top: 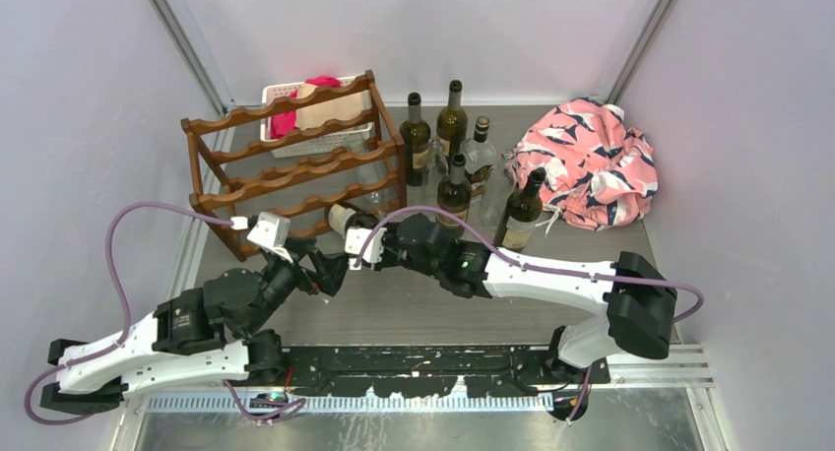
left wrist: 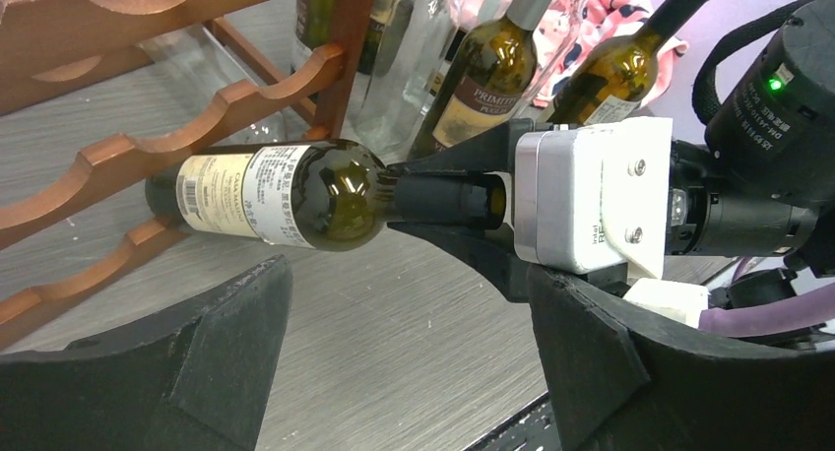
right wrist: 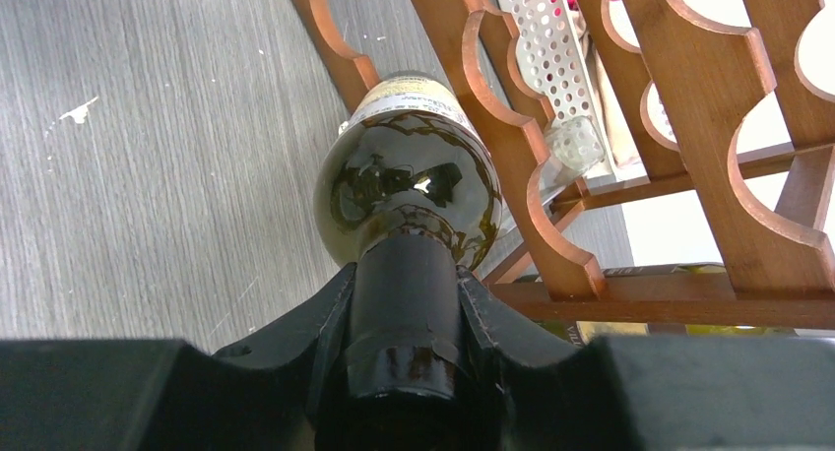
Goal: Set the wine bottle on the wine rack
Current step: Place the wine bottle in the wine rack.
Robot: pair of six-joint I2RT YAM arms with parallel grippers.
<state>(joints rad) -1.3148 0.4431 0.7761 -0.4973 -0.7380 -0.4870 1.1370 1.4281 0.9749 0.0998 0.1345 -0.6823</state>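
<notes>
Top view: wine rack (top: 295, 161) at far left of desk (top: 394, 313). White basket (top: 279, 95) sits behind it. A cluster of upright bottles (top: 454, 190), dark and clear, stands to the rack's right, with a pink shark-print cloth (top: 591, 161) beyond them. Both arms reach in toward the rack's near right corner.

Left wrist view gives what the top view hides: the wine bottle (left wrist: 266, 193) lies on its side, off the desk, label outward. Its base pokes in between the two lowest scalloped rails. Its neck points away from the rack, into the right gripper (left wrist: 443, 200).

Right wrist view looks along the bottle from the neck end. The body runs close beside the front rail's scallops. Cannot tell whether it rests in a cradle or only touches the rail.

In the way: the rack's corner post is just beside the bottle's shoulder, and the upright bottles crowd close behind.

Right gripper: clenched on the bottle's dark neck, one finger on each side.

Left gripper (left wrist: 404, 367): spread wide, grasping nothing. Its fingers (left wrist: 212, 353) sit apart, higher than the bottle and clear of it.
</notes>
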